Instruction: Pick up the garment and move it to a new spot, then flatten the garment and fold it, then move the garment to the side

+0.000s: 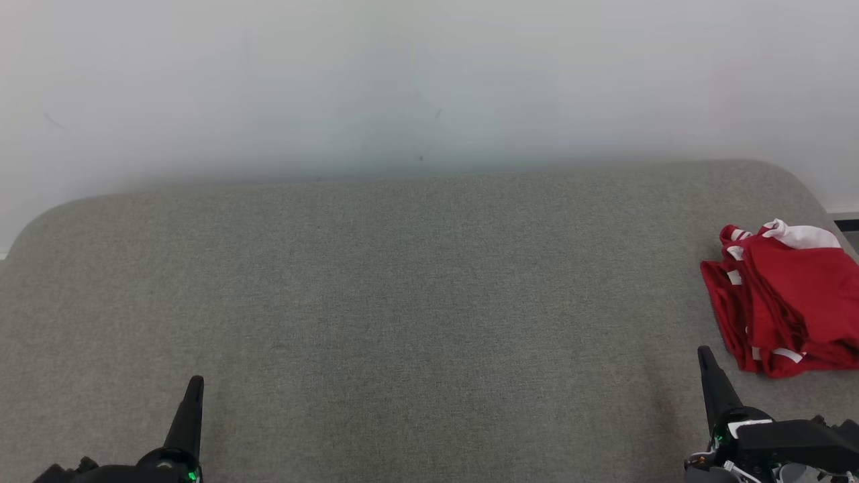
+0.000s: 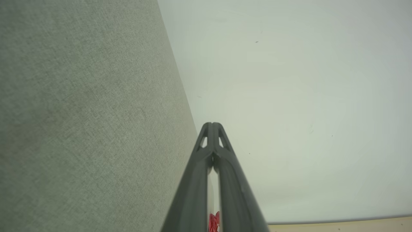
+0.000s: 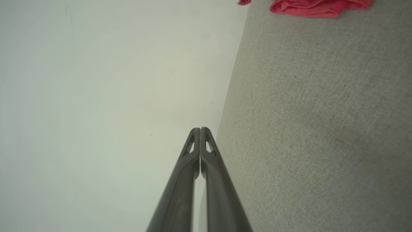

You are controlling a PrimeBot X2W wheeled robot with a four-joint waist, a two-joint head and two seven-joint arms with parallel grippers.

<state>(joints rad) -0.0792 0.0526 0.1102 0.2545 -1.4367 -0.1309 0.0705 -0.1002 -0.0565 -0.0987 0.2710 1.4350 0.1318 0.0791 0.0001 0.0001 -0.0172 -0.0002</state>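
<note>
The garment (image 1: pixel 788 302) is red with white trim, lying folded in a loose stack at the right edge of the grey padded surface (image 1: pixel 402 302). Its edge also shows at the top of the right wrist view as the garment (image 3: pixel 322 6). My right gripper (image 1: pixel 704 355) is at the lower right, just left of the garment's near corner, shut and empty, fingertips together in its wrist view (image 3: pixel 200 129). My left gripper (image 1: pixel 196 384) rests at the lower left, far from the garment, shut with nothing in it (image 2: pixel 211 124).
A pale wall (image 1: pixel 429 80) rises behind the grey surface's far edge. The surface has rounded back corners. A strip of dark floor (image 1: pixel 847 225) shows past the right corner. A bit of red (image 2: pixel 213 222) shows between the left fingers near their base.
</note>
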